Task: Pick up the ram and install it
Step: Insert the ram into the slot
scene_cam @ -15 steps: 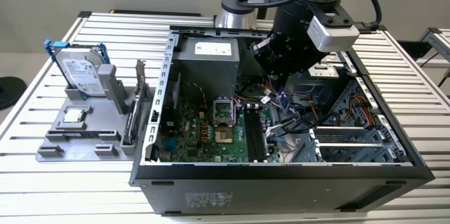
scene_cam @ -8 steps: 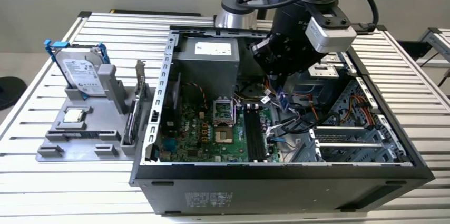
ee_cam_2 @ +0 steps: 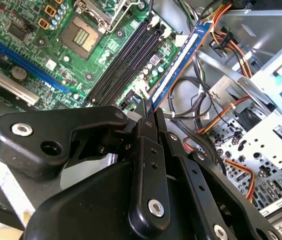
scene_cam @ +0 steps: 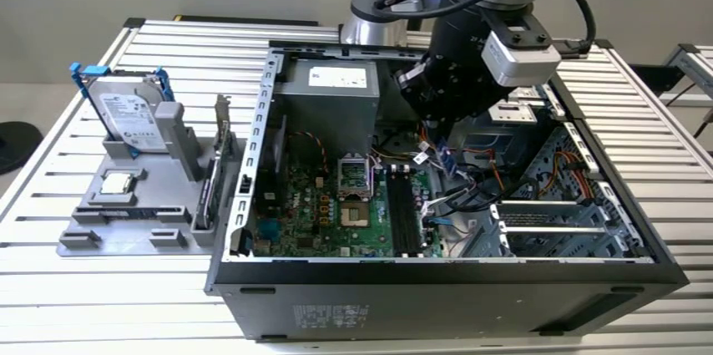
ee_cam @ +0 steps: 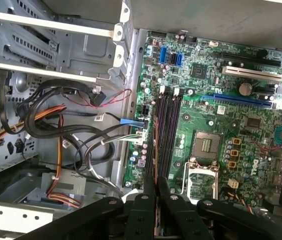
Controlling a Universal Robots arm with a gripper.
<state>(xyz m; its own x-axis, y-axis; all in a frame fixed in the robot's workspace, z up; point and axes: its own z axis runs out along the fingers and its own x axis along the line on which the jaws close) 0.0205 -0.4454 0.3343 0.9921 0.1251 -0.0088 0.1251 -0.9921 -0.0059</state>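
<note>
Blue ram (ee_cam_2: 180,65) is gripped by the closed end effector (ee_cam_2: 147,114) above the black slots (ee_cam: 166,130); installing is under way, needing exact alignment.

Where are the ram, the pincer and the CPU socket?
ram (ee_cam_2: 180,62): second wrist view, blue edge mid-length.
pincer (ee_cam_2: 148,116): second wrist view, between the fingertips gripping the ram.
CPU socket (ee_cam: 205,145): first wrist view, centre of the contact grid.

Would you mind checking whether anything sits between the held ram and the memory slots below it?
Nothing visible blocks it. The gripper holds the ram above the empty memory slots; the loose cables lie beside the slots, not across them.
</note>
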